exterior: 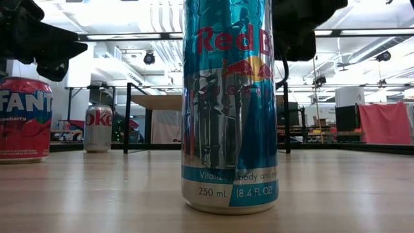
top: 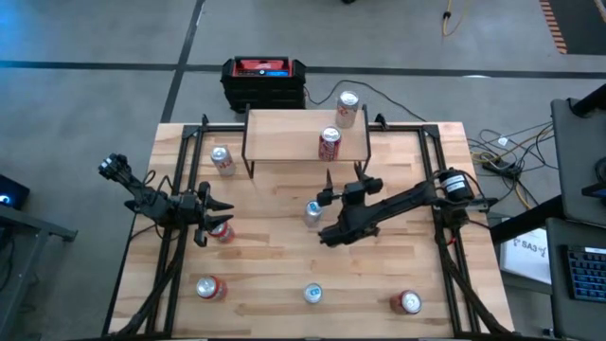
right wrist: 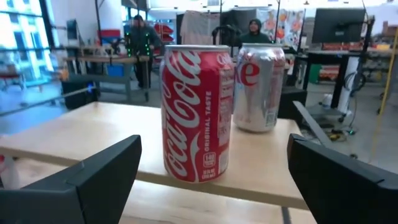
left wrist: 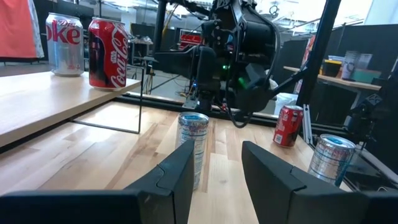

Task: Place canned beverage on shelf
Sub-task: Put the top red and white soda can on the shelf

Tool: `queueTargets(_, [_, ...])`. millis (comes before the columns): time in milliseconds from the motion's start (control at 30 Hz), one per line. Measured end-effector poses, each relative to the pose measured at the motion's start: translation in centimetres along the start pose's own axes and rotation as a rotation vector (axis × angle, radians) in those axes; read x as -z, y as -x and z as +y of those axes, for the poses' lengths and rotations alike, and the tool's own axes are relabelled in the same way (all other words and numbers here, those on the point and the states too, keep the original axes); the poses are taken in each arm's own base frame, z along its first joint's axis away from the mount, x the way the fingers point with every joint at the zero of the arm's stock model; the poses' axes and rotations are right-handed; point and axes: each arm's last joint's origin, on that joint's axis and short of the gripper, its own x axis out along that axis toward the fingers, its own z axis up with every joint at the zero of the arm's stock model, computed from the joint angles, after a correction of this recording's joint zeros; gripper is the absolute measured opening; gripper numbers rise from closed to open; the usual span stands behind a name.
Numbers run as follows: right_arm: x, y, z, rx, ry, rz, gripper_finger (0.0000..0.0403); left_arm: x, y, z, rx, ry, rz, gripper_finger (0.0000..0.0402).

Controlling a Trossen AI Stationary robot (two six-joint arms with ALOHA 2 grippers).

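The shelf (top: 284,135), a light wooden board on thin black legs, stands at the table's far middle. A red Coca-Cola can (top: 329,144) and a silver Diet Coke can (top: 347,109) stand upright on its right part; both show in the right wrist view, red (right wrist: 196,112) and silver (right wrist: 258,87). My right gripper (top: 347,176) is open just near of the shelf; its fingers point toward the red can and apart from it. My left gripper (top: 220,213) is open and empty at the table's left, pointing right toward a slim Red Bull can (left wrist: 193,146).
A red can (top: 222,230) stands close beside my left gripper. A silver can (top: 222,159) stands left of the shelf and a slim can (top: 312,213) mid-table. Along the near edge stand a Fanta can (top: 210,287), a Red Bull can (top: 312,294) and a red can (top: 409,301). A black-and-red box (top: 265,80) sits behind the table.
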Motion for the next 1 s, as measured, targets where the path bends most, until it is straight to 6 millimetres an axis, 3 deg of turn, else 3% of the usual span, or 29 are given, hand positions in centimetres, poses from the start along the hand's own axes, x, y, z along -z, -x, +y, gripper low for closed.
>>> queueTargets(233, [1.4, 0.1, -0.8, -0.004, -0.099, -0.001, 0.038, 0.0, 0.0, 0.0, 0.0, 0.0, 0.0, 0.0118])
queueTargets(500, [2.3, 1.9, -1.5, -0.06, -0.005, 0.001, 0.038, 0.0, 0.0, 0.0, 0.0, 0.0, 0.0, 0.0118])
queueTargets(633, [2.7, 2.9, -1.8, -0.09, -0.038, 0.004, 0.038, 0.0, 0.0, 0.0, 0.0, 0.0, 0.0, 0.0118])
queueTargets(1000, [3.5, 5.2, -0.1, -0.136, -0.104, 0.077, 0.038, 0.0, 0.0, 0.0, 0.0, 0.0, 0.0, 0.0118])
